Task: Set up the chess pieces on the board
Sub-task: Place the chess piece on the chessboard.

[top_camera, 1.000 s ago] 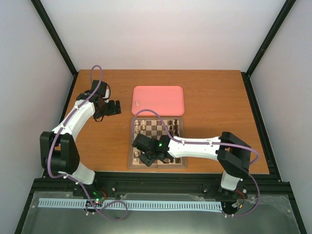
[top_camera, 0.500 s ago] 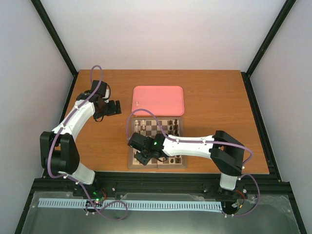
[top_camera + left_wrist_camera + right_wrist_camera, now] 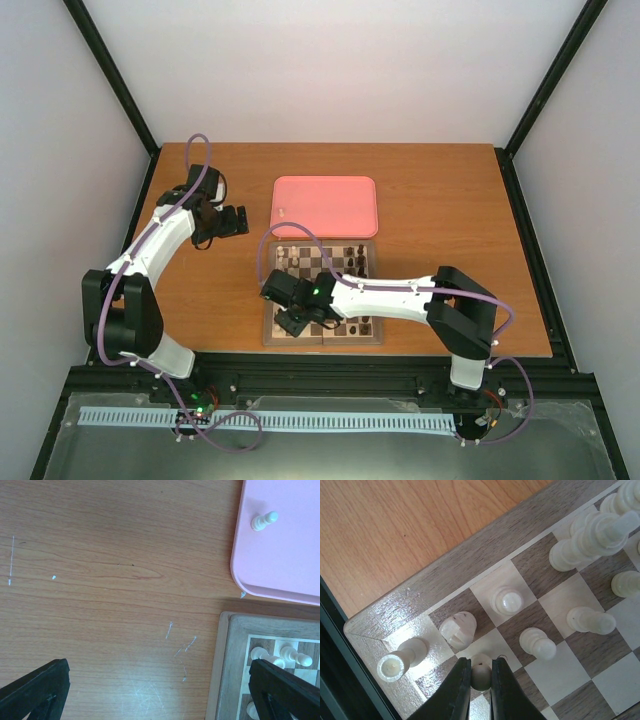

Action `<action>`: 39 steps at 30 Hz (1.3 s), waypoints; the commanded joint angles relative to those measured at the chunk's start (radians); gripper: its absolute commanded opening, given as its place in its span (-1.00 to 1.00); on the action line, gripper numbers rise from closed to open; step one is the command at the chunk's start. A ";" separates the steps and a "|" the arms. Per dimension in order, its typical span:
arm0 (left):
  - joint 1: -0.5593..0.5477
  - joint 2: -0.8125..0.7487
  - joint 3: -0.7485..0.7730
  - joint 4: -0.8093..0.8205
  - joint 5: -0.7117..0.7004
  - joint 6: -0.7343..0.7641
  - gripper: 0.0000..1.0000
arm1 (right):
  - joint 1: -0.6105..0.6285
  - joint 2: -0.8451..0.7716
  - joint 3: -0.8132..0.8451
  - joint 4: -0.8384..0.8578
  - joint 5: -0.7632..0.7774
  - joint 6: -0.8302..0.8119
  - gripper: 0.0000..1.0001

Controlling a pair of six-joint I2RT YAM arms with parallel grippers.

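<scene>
Right hand point(image 3: 480, 664) further left over the board point(image 3: 470, 565), tight on a cream piece point(image 3: 480, 676), perhaps a pawn: wrist view only.

My right arm point(image 3: 390, 298) lies stretched out low from its base toward the left, elbow folded close to the base and wrist tipped downward. Its pincer point(image 3: 480, 664) points down at a slant, the two fingers point(image 3: 460, 682) drawn almost together and pinching a small cream piece point(image 3: 481, 677). My left arm point(image 3: 160, 240) rises from its base, bends at the elbow and reaches away along the left side. Its pincer point(image 3: 160, 692) faces down, fingers point(image 3: 35, 690) spread wide with nothing between them.
</scene>
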 commanded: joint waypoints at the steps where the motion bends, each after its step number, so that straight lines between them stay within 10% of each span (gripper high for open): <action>1: -0.005 -0.011 0.004 0.014 -0.007 0.008 0.99 | -0.012 0.016 0.021 0.002 -0.008 -0.010 -0.94; 39: -0.004 0.009 0.007 0.014 -0.008 0.010 1.00 | -0.033 -0.021 0.035 -0.052 0.024 -0.019 -0.39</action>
